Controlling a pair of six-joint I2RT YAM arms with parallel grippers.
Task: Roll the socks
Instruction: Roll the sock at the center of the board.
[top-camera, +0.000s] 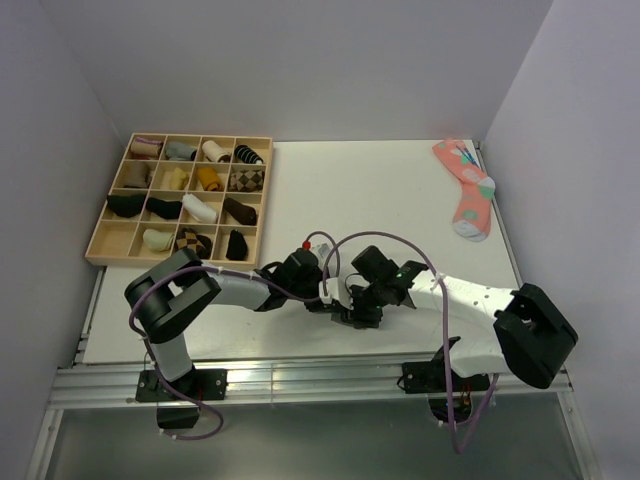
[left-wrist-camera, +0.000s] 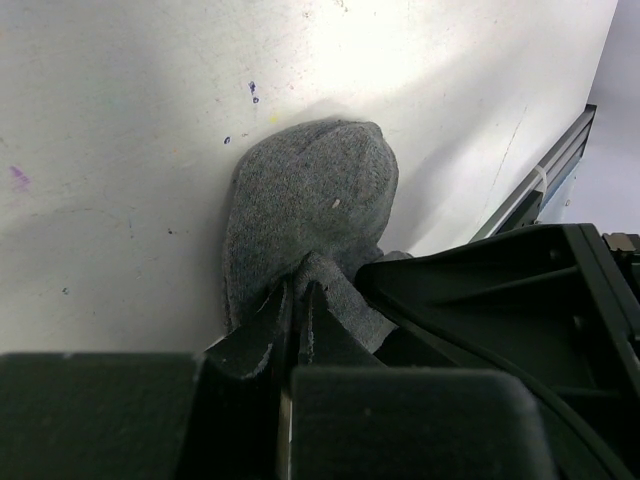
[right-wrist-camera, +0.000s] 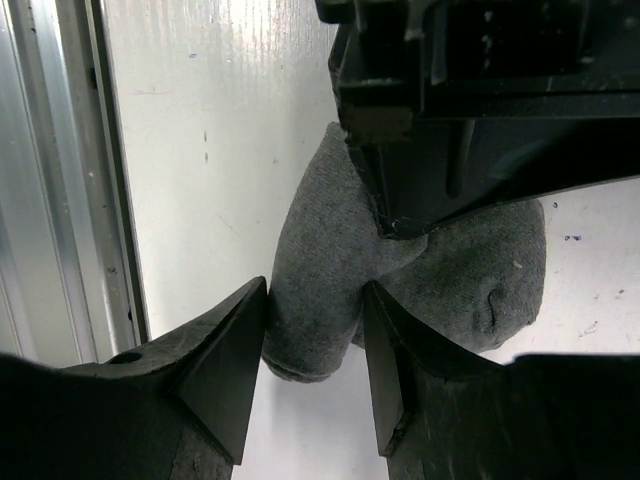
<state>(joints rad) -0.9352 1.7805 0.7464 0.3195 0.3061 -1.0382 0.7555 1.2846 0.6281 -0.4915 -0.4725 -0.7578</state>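
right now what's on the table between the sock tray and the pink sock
Nothing. In the top view, the white table is bare between the wooden tray and the pink sock.

Charcoal-grey socks (left-wrist-camera: 310, 210), plain knit with no pattern, on a white table (top-camera: 360, 190) flecked with tiny purple and blue marks; left gripper (left-wrist-camera: 298, 315) and right gripper (right-wrist-camera: 315, 345) both matt black; arms (top-camera: 470, 300) white and pale grey with black joints, cables (top-camera: 444, 330) mauve; a salmon-pink sock (top-camera: 466, 190) with coloured dots and grey toe; pale wood tray (top-camera: 115, 242) of sock rolls (top-camera: 200, 208) in black, cream, tan, mustard and brown check; rail (right-wrist-camera: 50, 200) silver.
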